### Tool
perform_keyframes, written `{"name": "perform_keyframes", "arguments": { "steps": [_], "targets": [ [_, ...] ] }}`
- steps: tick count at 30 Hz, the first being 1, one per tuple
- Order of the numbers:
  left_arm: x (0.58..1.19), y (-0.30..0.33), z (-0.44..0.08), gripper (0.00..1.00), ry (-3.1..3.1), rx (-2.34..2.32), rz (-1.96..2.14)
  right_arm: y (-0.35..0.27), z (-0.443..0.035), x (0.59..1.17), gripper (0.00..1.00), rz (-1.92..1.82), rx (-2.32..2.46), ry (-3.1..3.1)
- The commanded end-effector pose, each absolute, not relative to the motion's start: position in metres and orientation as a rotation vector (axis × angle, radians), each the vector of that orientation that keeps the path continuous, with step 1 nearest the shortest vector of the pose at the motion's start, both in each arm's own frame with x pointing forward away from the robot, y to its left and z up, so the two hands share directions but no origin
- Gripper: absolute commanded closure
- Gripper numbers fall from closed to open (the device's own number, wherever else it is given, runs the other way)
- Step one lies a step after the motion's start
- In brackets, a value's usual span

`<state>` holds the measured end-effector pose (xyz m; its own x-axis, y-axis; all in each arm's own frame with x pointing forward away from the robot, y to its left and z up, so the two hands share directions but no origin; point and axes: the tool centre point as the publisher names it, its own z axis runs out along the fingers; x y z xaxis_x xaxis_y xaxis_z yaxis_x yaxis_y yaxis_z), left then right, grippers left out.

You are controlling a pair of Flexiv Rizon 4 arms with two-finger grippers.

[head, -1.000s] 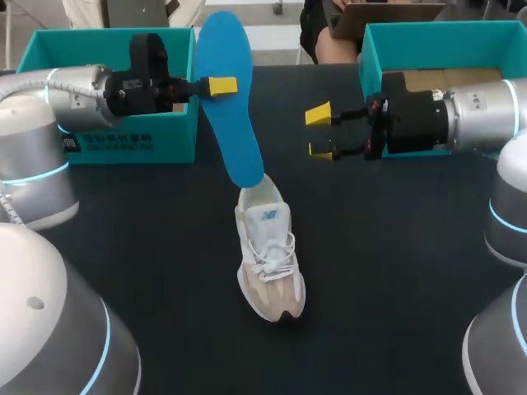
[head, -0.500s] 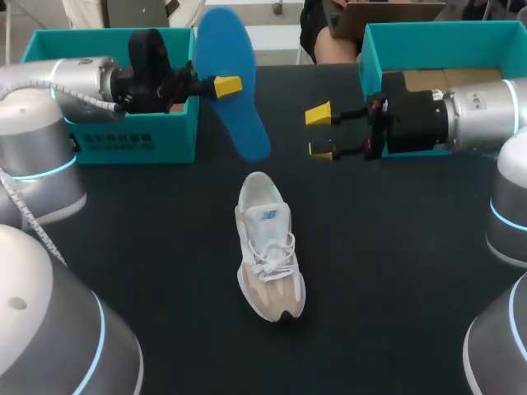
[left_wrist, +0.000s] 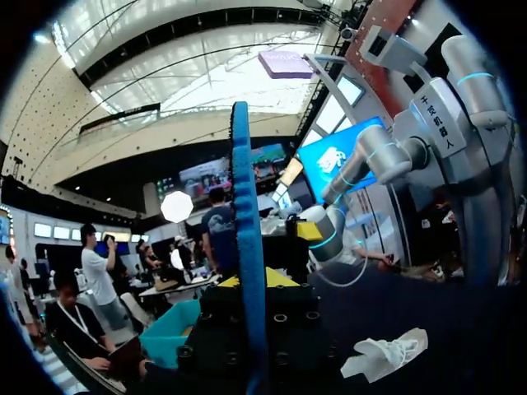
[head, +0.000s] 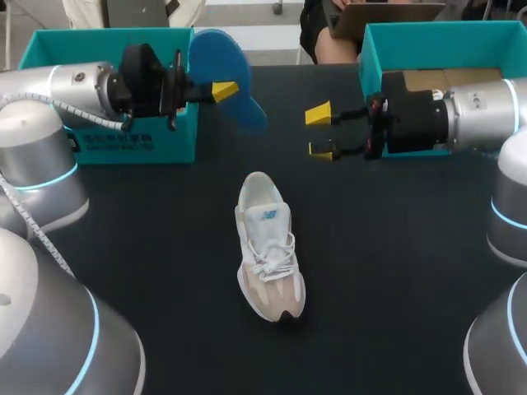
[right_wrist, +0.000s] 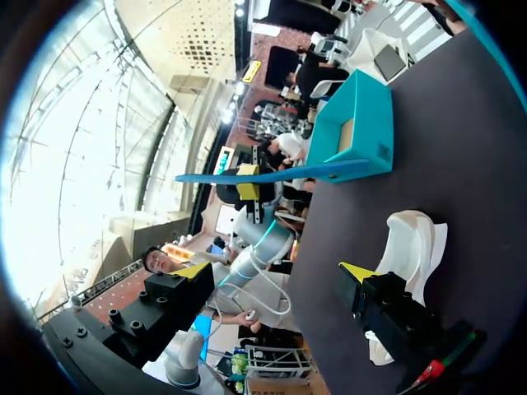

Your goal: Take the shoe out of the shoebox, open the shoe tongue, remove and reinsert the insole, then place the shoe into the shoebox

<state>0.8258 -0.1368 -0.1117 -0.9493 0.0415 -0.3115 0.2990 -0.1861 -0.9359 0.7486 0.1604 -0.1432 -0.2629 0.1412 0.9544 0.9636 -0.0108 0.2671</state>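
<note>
The white shoe [head: 268, 251] lies mid-table, toe toward the front edge, with nothing touching it. My left gripper [head: 222, 90] is shut on the blue insole [head: 230, 62], holding it in the air beside the left teal shoebox [head: 99, 36], well behind the shoe. The left wrist view shows the insole [left_wrist: 245, 197] edge-on between the fingers of the left gripper [left_wrist: 251, 284], and the shoe [left_wrist: 387, 354] off to one side below. My right gripper [head: 319, 132] hangs open and empty behind and to the right of the shoe. In the right wrist view the right gripper [right_wrist: 276, 271] stands wide apart, with the shoe [right_wrist: 412, 243] and the insole [right_wrist: 280, 173] ahead.
A second teal box [head: 445, 30] stands at the back right, partly covered by my right arm. The left shoebox [right_wrist: 362, 123] also shows in the right wrist view. The dark tabletop [head: 395, 271] surrounds the shoe.
My left gripper has lifted the insole out of the shoe's heel opening and swung it up and back toward the left shoebox. The shoe and the right arm have not moved.
</note>
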Motion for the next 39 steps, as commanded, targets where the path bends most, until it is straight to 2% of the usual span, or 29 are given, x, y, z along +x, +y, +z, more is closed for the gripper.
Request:
{"name": "perform_keyframes", "arguments": {
  "steps": [1,8,39],
  "targets": [
    [0.83,-0.137,-0.11,1.0,1.627,0.825,-1.908,0.163,-0.144,0.749,0.0,-1.362,-1.197,-1.499],
    [0.832,-0.136,-0.117,1.0,1.475,1.19,-1.447,0.163,-0.144,0.749,0.0,-1.362,-1.197,-1.499],
    [0.826,-0.137,-0.119,1.0,1.44,1.209,-1.432,0.163,-0.144,0.749,0.0,-1.362,-1.197,-1.499]
  ]
}}
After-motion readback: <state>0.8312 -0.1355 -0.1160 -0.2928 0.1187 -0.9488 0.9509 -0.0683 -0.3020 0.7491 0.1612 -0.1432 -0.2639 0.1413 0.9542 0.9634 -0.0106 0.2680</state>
